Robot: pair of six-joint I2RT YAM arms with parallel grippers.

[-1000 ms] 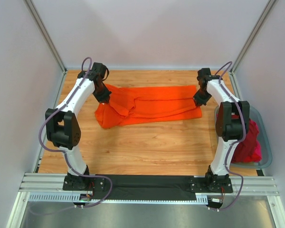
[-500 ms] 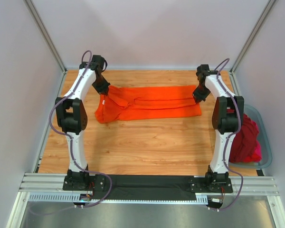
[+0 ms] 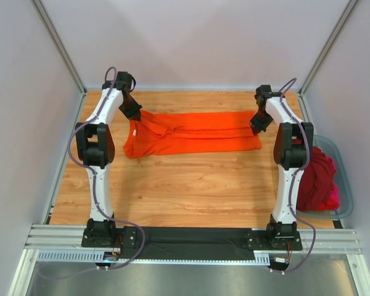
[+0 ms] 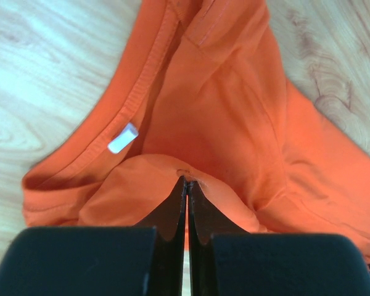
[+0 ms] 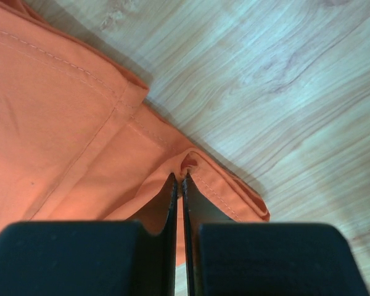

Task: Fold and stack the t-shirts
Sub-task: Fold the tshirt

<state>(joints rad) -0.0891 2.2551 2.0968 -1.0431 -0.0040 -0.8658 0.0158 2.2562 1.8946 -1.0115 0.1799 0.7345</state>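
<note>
The bright orange t-shirt point(image 3: 194, 132) lies stretched in a long band across the far part of the wooden table. My left gripper point(image 3: 135, 114) is shut on its left end; the left wrist view shows the jaws point(image 4: 186, 180) pinching a fold of orange cloth point(image 4: 234, 111) near the neck band and white label point(image 4: 123, 138). My right gripper point(image 3: 256, 126) is shut on the shirt's right end; the right wrist view shows the jaws point(image 5: 180, 177) pinching the middle of the hemmed end point(image 5: 80, 98). Dark red and magenta-pink shirts point(image 3: 317, 179) lie heaped in the tub.
A grey-blue plastic tub point(image 3: 345, 194) stands on the table at its right edge beside the right arm. White walls and metal posts enclose the table point(image 3: 191, 185) on three sides. A black strip point(image 3: 191, 237) runs along the near edge between the arm bases.
Both grippers have moved toward the far edge, pulling the orange shirt with them. The shirt's left end is less bunched and the band lies straighter.
</note>
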